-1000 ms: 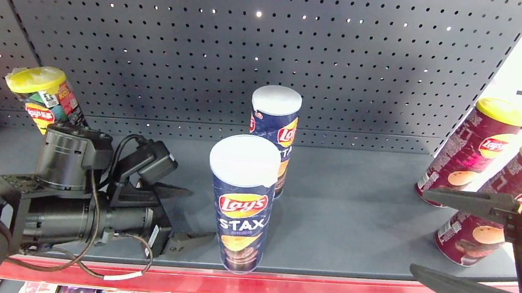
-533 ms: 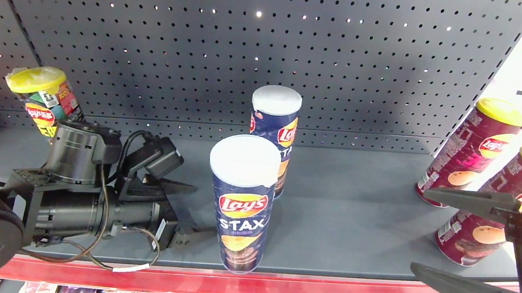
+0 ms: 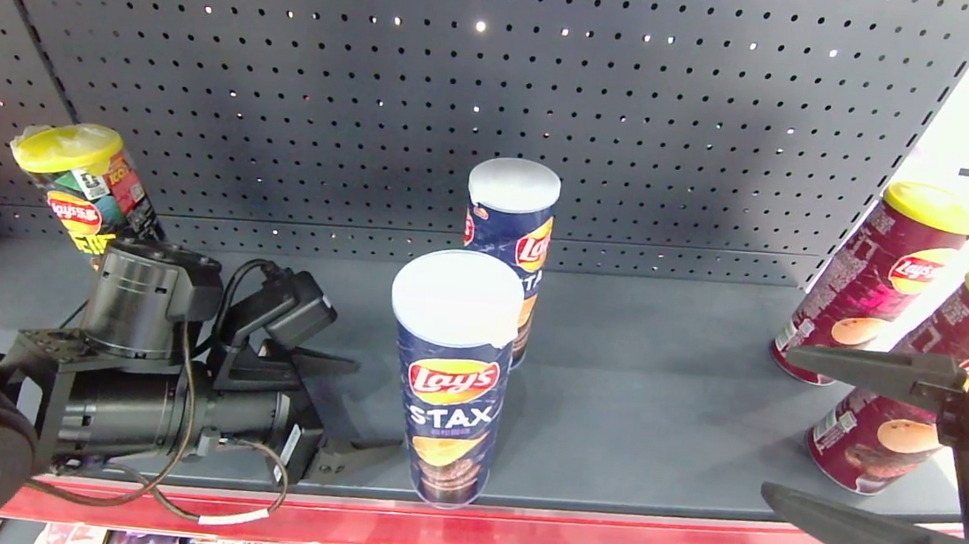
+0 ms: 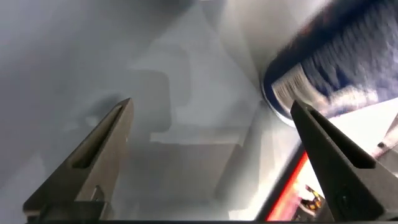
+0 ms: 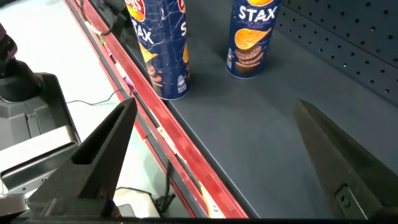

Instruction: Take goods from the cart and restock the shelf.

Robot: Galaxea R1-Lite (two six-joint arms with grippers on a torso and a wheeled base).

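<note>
Front blue can (image 3: 451,384) upright at shelf (image 3: 658,413) front lip, label outward, lined up ahead of rear blue can (image 3: 510,221): display row. Left pincer (image 3: 374,404) wide, empty, just beside front can; placement likely done. Right pincer (image 3: 776,427) wide, empty, off shelf edge near maroon cans (image 3: 885,266).

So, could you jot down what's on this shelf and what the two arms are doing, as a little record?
shelf: dark grey, red front edge
blue cans: two upright; front can near the edge, rear can behind it
red cans: two at the right end, yellow lids
left end effector: open, empty, beside the front can
right end effector: open, empty, by the red cans
</note>
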